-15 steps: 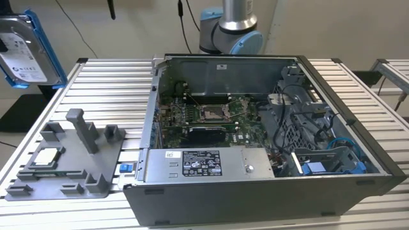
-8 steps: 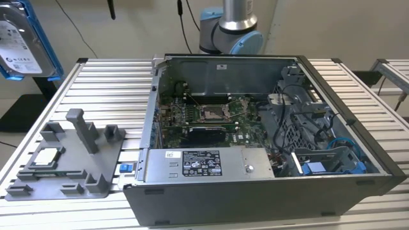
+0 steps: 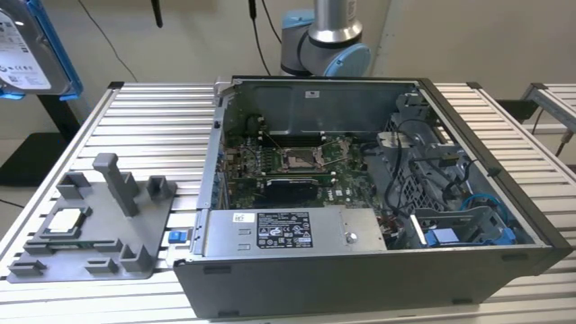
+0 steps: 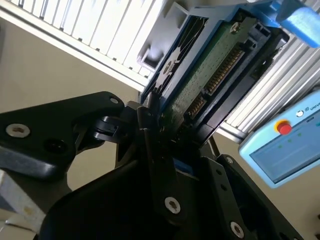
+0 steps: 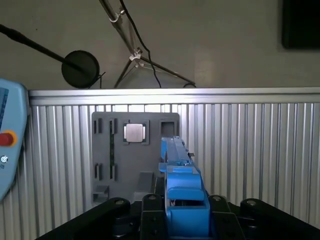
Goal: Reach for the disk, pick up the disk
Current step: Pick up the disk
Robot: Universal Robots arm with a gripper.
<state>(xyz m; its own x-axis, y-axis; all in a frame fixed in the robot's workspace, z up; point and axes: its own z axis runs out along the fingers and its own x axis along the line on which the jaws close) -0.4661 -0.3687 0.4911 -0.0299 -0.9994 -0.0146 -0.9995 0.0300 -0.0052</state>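
The disk (image 3: 25, 50), a silver metal drive with a white label in a bright blue bracket, hangs in the air at the exterior view's top left, well above the table. In the second wrist view its green circuit-board underside (image 4: 210, 75) faces the camera, and my gripper (image 4: 172, 125) is shut on its near end with black fingers (image 4: 149, 117) pressed to its sides. In the first wrist view the disk (image 5: 176, 162) stands edge-on, rising out of my gripper (image 5: 182, 202) above the grey fixture plate (image 5: 102, 150).
An open computer case (image 3: 360, 182) with a blue drive bay (image 3: 450, 236) fills the table's middle. The grey fixture plate (image 3: 99, 229) with upright pegs and a small square chip (image 3: 65, 221) lies at the exterior view's left. A teach pendant (image 4: 285, 145) hangs beside the slatted table (image 3: 153, 128).
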